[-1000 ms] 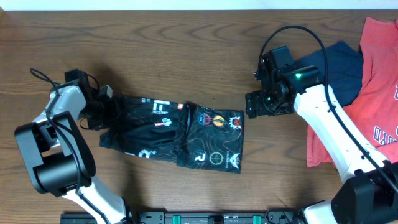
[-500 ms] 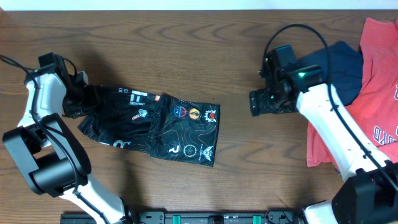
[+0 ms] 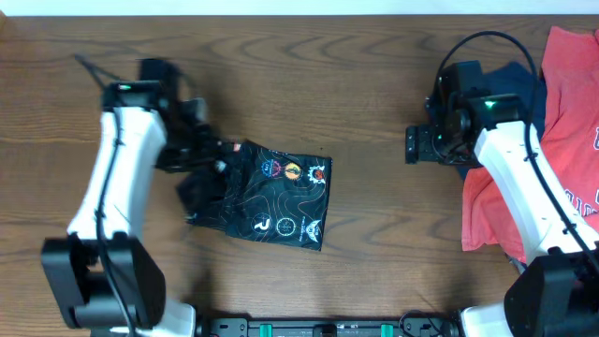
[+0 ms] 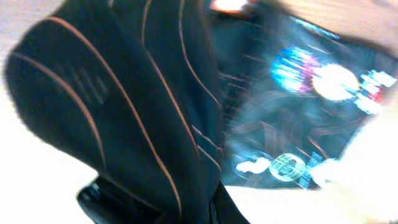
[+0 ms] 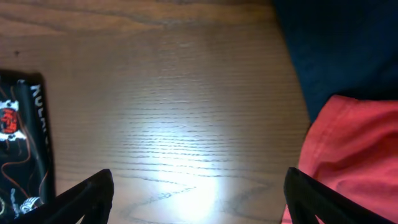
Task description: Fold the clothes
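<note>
The black jersey (image 3: 271, 197) with orange-and-white contour lines and round logos lies on the wooden table, its left part lifted and carried over toward the right. My left gripper (image 3: 213, 159) is shut on the jersey's left edge above the cloth. The left wrist view is blurred and filled with the black fabric (image 4: 143, 112) caught between the fingers. My right gripper (image 3: 416, 145) is open and empty over bare wood, well to the right of the jersey. In the right wrist view (image 5: 196, 199) the jersey's right edge (image 5: 22, 143) shows at the far left.
A navy-blue garment (image 3: 505, 94) and a red tee with lettering (image 3: 562, 140) lie at the right edge, under and beside my right arm. They also show in the right wrist view, the navy-blue garment (image 5: 342, 43) above the red tee (image 5: 354, 155). The robot base runs along the front edge.
My left gripper swung right with the jersey's left edge, folding it over the middle. The jersey now looks shorter. My right gripper moved further right, away from the jersey.
</note>
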